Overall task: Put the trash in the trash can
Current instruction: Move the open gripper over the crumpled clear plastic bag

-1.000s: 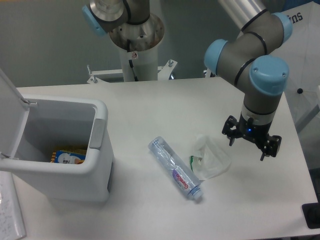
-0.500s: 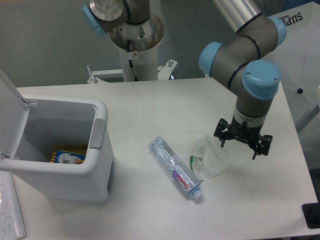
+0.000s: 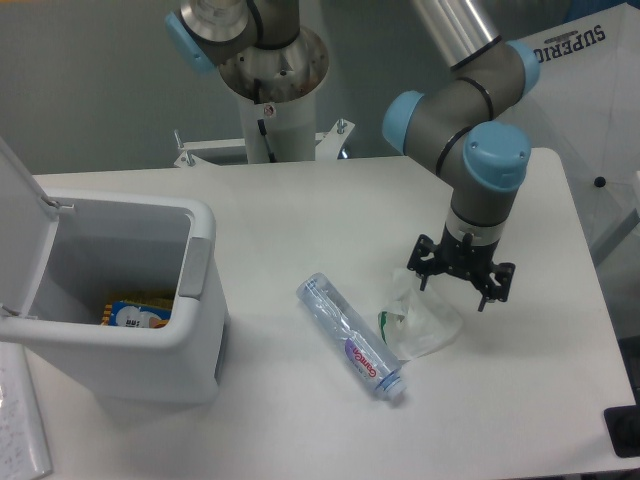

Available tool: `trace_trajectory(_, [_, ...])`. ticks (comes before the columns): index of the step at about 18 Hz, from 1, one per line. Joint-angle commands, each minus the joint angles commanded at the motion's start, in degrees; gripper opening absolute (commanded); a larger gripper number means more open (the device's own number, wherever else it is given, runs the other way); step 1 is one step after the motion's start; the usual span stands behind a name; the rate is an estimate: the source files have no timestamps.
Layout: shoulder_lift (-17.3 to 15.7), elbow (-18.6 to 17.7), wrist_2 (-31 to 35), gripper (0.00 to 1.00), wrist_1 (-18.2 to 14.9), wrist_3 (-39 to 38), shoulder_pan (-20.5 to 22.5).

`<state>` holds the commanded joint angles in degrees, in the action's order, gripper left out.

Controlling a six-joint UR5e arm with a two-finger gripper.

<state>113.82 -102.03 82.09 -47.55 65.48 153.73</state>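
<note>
The gripper is hanging over the right half of the worktop, its fingers spread wide and holding nothing. Two pieces of trash are lying just below and left of it in the frame. The crumpled clear plastic wrapper is sitting almost directly under the fingers, slightly lower left of them, so only a short descent looks necessary if it is the first target. The clear plastic bottle is lying further left, touching or just beside the wrapper at its cap end, with its long axis running from upper left to lower right. The trash can is standing at the left edge of the frame, lid swung open, something yellow and blue already lying inside, well apart from the gripper.
</note>
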Motion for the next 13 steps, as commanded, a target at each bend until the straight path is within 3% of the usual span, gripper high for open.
trace_trajectory(9, [1.4,-2.4,1.6,1.00,1.1,-0.4,-1.7])
trace_trajectory(13, [3.3,-2.4,3.1,1.00,4.9,-1.7,-3.3])
